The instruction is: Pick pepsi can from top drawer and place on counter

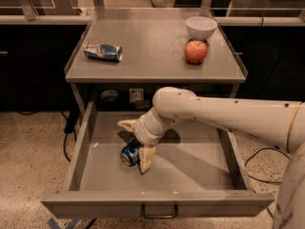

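The pepsi can is deep blue and lies on its side on the floor of the open top drawer, left of centre. My gripper is down inside the drawer, open. One tan finger points left behind the can and the other finger rests right beside the can's right side. The can lies between the fingers, close to the lower one. The counter is the grey tabletop above the drawer.
On the counter lie a crushed silver-blue can at the left, a red apple and a white bowl at the right. My white arm crosses the drawer's right half. The drawer's handle is at the front.
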Robot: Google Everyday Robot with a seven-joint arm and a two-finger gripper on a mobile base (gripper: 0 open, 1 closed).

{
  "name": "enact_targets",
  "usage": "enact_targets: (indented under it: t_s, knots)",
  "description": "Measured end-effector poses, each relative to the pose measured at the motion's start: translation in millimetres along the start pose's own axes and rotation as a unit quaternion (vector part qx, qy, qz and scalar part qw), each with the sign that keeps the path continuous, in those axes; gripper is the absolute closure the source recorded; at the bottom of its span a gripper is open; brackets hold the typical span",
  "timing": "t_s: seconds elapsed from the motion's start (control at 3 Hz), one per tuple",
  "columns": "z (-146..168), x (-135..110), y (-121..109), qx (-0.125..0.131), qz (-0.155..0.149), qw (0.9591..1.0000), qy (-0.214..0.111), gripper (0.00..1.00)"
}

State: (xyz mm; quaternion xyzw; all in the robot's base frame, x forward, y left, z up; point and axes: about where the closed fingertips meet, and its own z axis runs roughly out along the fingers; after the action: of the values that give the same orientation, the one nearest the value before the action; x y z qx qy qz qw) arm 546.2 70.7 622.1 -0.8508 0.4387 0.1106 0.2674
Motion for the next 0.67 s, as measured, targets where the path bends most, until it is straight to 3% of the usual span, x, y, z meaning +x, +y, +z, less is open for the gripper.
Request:
enact_targets:
  t_s: [0.33,0.67]
  knots:
    - [0.0,0.0,0.0,0.000,0.000,1.0000,0.000,0.18]
    - [0.1,0.0,0.0,0.000,0.000,1.0000,0.000,0.43]
